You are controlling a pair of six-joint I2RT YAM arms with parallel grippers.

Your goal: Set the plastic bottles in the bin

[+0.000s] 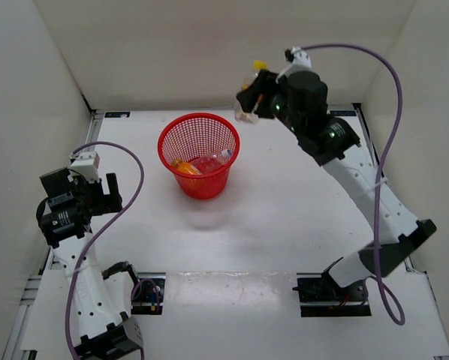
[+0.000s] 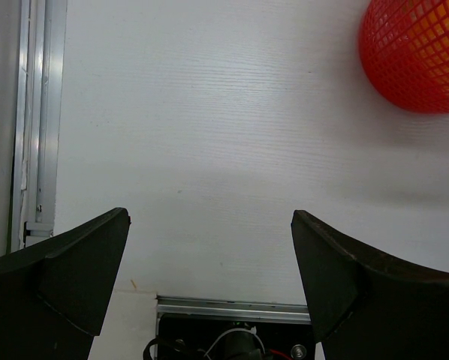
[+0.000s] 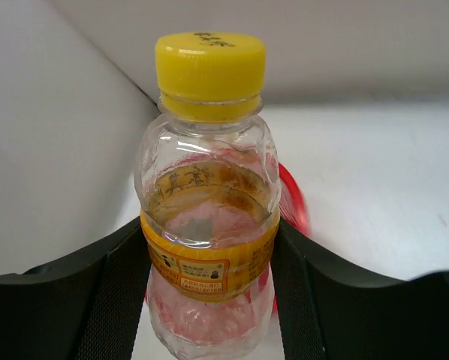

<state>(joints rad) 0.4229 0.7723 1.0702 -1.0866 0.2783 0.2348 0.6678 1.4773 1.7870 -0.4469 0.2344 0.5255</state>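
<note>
1. Right gripper [image 1: 248, 97] is closed on a clear bottle [image 3: 208, 225] with a yellow cap [image 3: 210, 71], clamped across the label band, cap pointing up. In the top view the bottle is seen at about 1 o'clock from the bin [image 1: 167, 161], apparently lifted off the table [image 1: 284, 217] and beyond the rim, not over the mouth.
2. Left gripper [image 2: 209, 217] is open and empty, parked over bare table at about 8 o'clock from the bin, well apart from it.
3. Two bottles are already seen inside the bin: an orange one [image 1: 185, 166] and a clear one [image 1: 211, 162].
4. If the fingers were opened here, the bottle would likely be dropped outside the bin, toward the back wall, since the mouth has not been reached.
5. A slip or a tilt may be expected during the swing toward 7 o'clock: the plastic looks thin and smooth, and only the narrow band is pinched.
6. If the carry were made too low, the rim could be struck by the bottle or a finger; the mesh bin looks light and could be pushed or tipped, spilling what is inside.
7. If released from too high, the bottle might bounce off the two inside and out over the rim.
</note>
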